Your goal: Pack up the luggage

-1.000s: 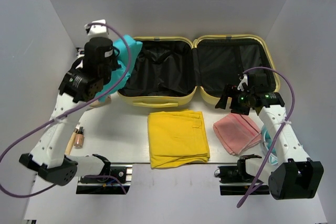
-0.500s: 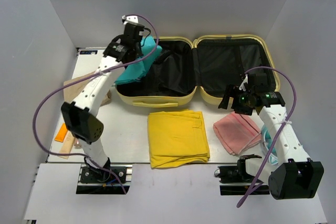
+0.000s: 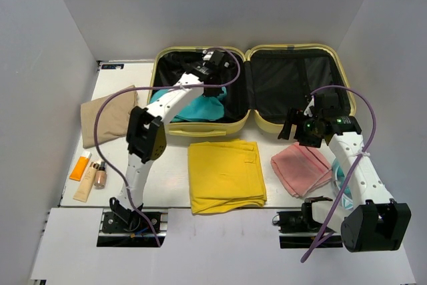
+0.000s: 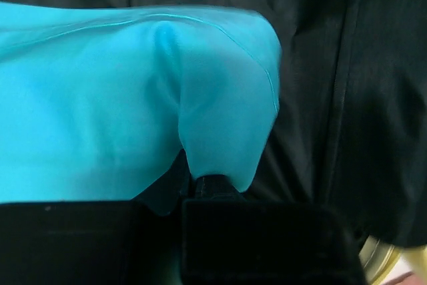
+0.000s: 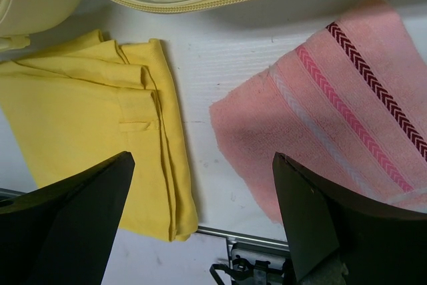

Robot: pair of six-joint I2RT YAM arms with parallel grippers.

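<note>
1. Luggage (image 3: 200, 129) lies open at far centre of table (image 3: 167, 165). Rigid shell, probably light: take it by the rim if you shift it.
2. Left gripper (image 4: 212, 185) pinches teal cloth (image 4: 120, 98) over the left half; right gripper (image 5: 200, 191) spread wide, empty.

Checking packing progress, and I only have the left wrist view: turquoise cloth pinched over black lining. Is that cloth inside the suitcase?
Observer: Yes, the turquoise cloth is in the left half of the open suitcase.
Operator: What's the right gripper doing?
Observer: The right gripper hangs open above the table, between a yellow cloth and a pink towel.
Operator: Anything else unpacked?
Observer: A beige cloth and small bottles at the table's left.
</note>
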